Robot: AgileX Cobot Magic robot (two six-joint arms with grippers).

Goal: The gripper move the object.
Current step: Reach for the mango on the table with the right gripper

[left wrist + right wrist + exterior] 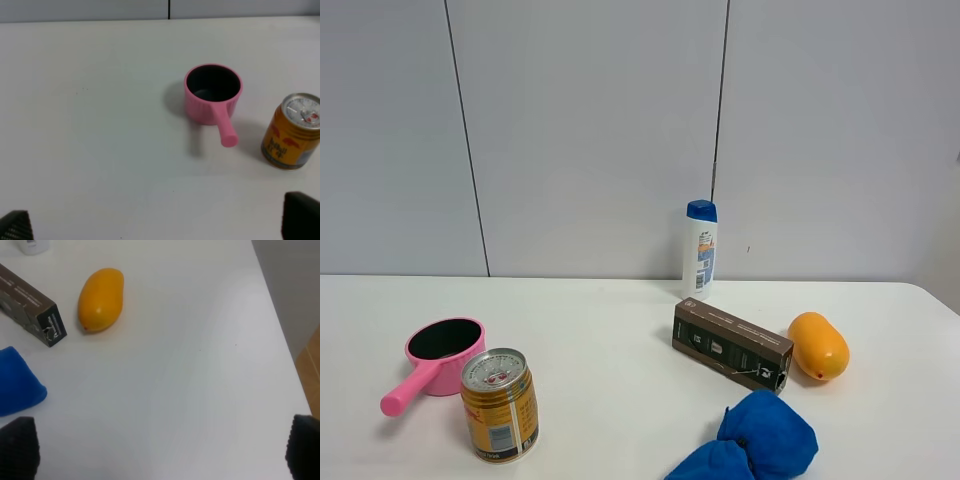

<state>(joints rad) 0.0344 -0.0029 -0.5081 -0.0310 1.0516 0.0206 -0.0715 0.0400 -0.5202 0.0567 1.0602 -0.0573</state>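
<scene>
Two grippers hung with jaws spread wide and empty: the left gripper (160, 225) and the right gripper (160, 450), both above the table (200, 365). The mango (100, 300) lay flat just beside the dark box (30, 310), at its end, long axis crosswise to the box.

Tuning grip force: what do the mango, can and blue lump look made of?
Mango: smooth, glossy orange skin; real or plastic, cannot tell. Can: metal, going by its shiny pull-tab lid; printed gold wall. Blue lump: matte cloth, soft rounded folds.
</scene>
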